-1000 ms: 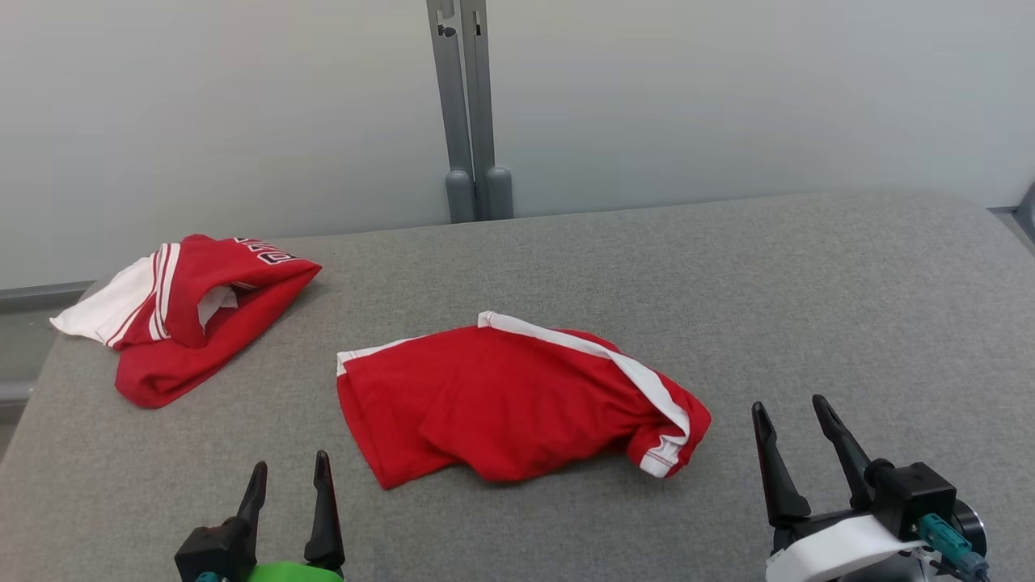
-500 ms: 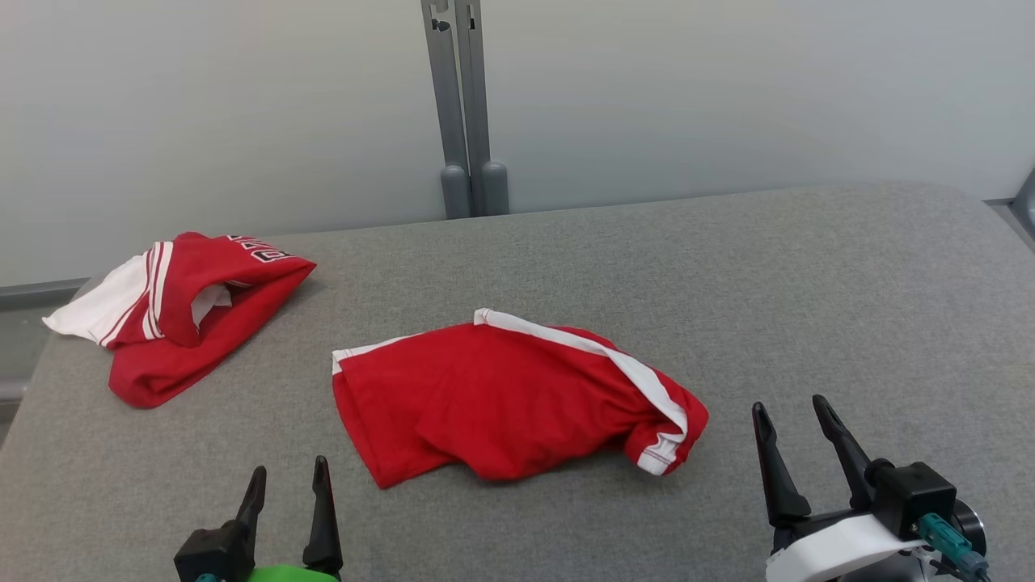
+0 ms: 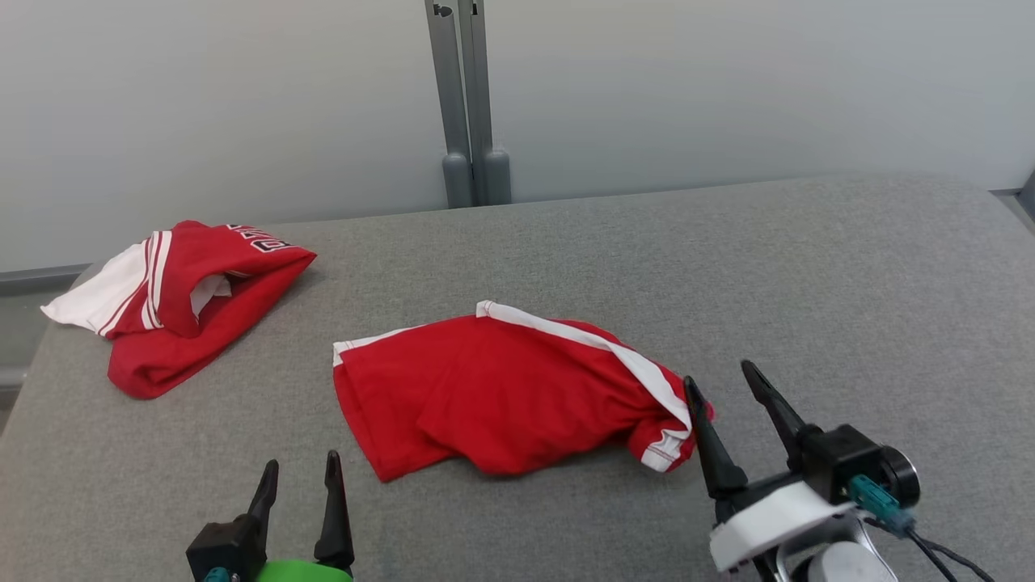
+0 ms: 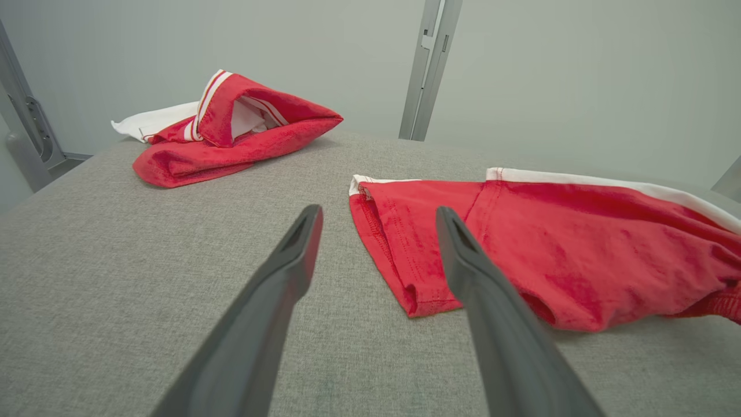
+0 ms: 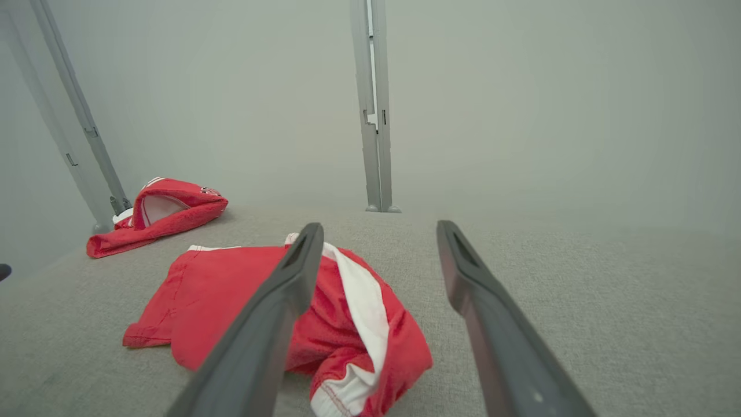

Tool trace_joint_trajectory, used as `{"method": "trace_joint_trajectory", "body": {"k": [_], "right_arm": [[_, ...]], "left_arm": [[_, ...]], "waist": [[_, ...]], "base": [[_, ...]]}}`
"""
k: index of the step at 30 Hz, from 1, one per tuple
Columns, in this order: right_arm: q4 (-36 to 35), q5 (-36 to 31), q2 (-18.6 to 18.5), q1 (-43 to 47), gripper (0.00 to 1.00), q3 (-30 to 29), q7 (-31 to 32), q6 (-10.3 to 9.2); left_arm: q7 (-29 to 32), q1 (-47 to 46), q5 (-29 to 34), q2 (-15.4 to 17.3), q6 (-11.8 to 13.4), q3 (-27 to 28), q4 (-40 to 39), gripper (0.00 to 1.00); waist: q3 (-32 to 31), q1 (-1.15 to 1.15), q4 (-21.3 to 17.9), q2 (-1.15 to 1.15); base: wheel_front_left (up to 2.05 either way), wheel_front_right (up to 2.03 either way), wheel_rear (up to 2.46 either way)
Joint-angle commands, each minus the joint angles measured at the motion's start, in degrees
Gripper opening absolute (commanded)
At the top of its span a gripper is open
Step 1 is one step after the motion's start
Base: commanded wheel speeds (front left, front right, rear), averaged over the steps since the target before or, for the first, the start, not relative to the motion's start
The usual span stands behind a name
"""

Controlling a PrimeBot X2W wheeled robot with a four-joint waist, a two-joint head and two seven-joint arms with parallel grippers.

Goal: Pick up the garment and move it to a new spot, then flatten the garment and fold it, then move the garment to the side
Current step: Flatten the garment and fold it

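The garment [image 3: 501,396] is a pair of red shorts with a white side stripe, lying crumpled in the middle of the grey table [image 3: 808,283]. My right gripper [image 3: 720,373] is open just off its bunched right end, with the left finger close beside the white-trimmed hem. In the right wrist view the garment [image 5: 231,289] lies low and left, behind the left finger of that open gripper [image 5: 379,226]. My left gripper [image 3: 301,462] is open near the table's front edge, short of the garment's left corner [image 4: 405,272]. In the left wrist view that gripper [image 4: 379,209] holds nothing.
A second red and white garment [image 3: 178,307] lies bunched at the table's far left corner. A grey upright post [image 3: 469,105] stands behind the table against the pale wall. Bare grey table stretches to the right and back.
My right gripper has moved left and forward, up to the garment's right end. The head view has shifted slightly. The garments lie as before.
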Motion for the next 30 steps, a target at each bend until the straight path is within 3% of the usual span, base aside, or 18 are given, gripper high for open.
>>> {"method": "trace_joint_trajectory", "body": {"k": [1,7,14,22,23,24,26,27,30], "right_arm": [[1.38,-1.04,-0.20,-2.09,1.00,1.17,-0.18,0.00],[14.68,-4.92,-0.27,-13.48,1.00,6.07,0.82,-0.01],[29.62,-4.66,-2.00,-25.24,1.00,8.83,9.77,-0.01],[40.81,-0.85,-3.84,-32.82,1.00,13.65,19.53,-0.01],[41.59,-0.11,-3.90,-33.23,0.87,14.26,20.38,-0.01],[42.43,0.92,-3.94,-33.56,0.53,14.96,21.38,-0.01],[43.28,2.56,-4.11,-33.99,0.25,16.22,22.23,-0.01],[43.43,3.06,-4.33,-34.27,0.00,16.63,22.26,-0.01],[43.12,4.54,-4.69,-34.74,0.00,17.83,20.43,-0.01]], "left_arm": [[-0.03,-1.29,-0.21,0.04,0.17,-0.25,-0.14,1.00],[-0.03,-2.32,-1.43,0.07,0.45,-2.51,-0.27,1.00],[-0.03,-2.72,-2.83,0.08,1.08,-4.51,-0.17,1.00],[-0.03,-3.05,-3.84,0.08,1.52,-5.38,-0.22,1.00],[-0.02,-2.98,-3.93,0.08,1.64,-5.43,-0.26,1.00],[-0.03,-2.84,-4.02,0.08,1.76,-5.37,-0.30,1.00],[-0.03,-2.53,-4.05,0.08,1.92,-5.29,-0.35,1.00],[-0.02,-2.39,-4.04,0.08,1.96,-5.23,-0.35,1.00],[-0.03,-1.88,-3.75,0.08,2.07,-4.84,-0.41,1.00]], "waist": [[0.54,0.00,0.63,0.00],[1.78,0.00,4.15,0.00],[3.46,0.00,10.54,0.00],[4.66,0.00,15.77,0.00],[4.54,0.00,16.05,0.00],[4.39,0.00,16.24,0.00],[4.07,0.00,16.39,0.00],[3.92,0.00,16.38,0.00],[3.19,0.00,15.96,0.00]], "base": [[0.00,0.00,0.00],[0.00,0.00,0.00],[0.00,0.00,0.00],[0.00,0.00,0.00],[0.00,0.00,0.00],[0.00,0.00,0.00],[0.00,0.00,0.00],[0.00,0.00,0.00],[0.00,0.00,0.00]]}}
